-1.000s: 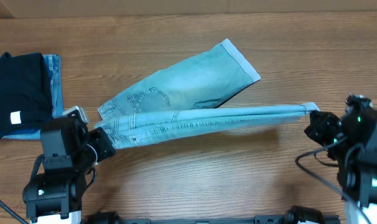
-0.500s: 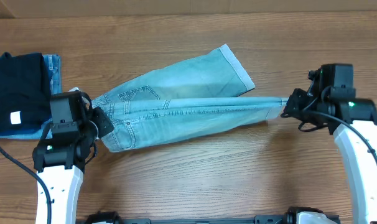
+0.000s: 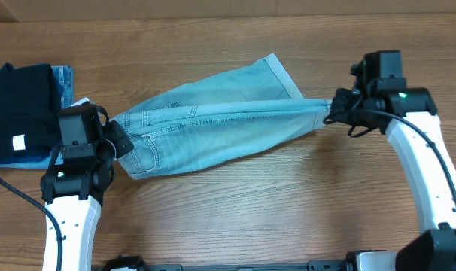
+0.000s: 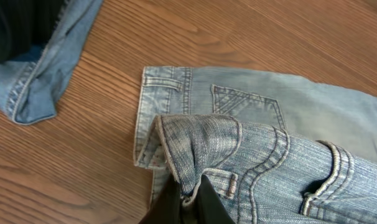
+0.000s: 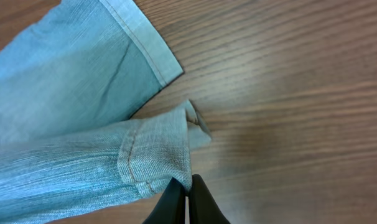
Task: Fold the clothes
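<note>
Two sets of jaws pinch one pair of shorts (image 3: pixel 213 135).

Materials as I read them
I note shorts (image 3: pixel 213 132) of washed denim cloth, matt, coarse weave; worktop (image 3: pixel 288 211) wood-grain, smooth, faint sheen.

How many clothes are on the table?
3: light blue shorts across the middle, a black garment at far left, darker denim peeking out under it. More may hide there.
</note>
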`<state>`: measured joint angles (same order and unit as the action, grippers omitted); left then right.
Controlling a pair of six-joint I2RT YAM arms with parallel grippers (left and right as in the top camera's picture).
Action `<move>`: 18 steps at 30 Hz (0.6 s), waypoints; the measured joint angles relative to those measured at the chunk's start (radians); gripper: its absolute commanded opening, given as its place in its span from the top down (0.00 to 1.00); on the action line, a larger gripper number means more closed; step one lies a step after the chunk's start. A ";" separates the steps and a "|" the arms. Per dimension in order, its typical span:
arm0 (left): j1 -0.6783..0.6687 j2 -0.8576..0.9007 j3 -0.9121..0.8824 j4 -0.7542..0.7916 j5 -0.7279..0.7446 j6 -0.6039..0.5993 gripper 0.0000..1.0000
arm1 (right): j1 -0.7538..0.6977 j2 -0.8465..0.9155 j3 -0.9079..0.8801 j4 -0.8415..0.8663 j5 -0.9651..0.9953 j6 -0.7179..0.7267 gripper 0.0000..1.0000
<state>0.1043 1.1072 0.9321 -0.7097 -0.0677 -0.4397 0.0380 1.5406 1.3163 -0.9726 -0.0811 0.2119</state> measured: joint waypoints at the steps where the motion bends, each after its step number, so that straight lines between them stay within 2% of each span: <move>1: 0.000 0.000 0.000 0.000 -0.011 0.000 0.96 | 0.017 0.021 0.019 0.013 0.016 -0.003 0.96; 8: 0.000 0.024 0.000 0.001 -0.043 -0.001 0.96 | 0.058 0.045 0.055 0.150 0.045 -0.023 0.96; 18: 0.003 0.095 0.004 -0.114 0.034 -0.019 0.96 | 0.062 0.046 0.055 0.171 0.056 -0.029 0.96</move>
<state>0.1070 1.2026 0.9363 -0.8234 -0.0338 -0.4583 0.1001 1.5864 1.3708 -0.8017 -0.0254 0.1825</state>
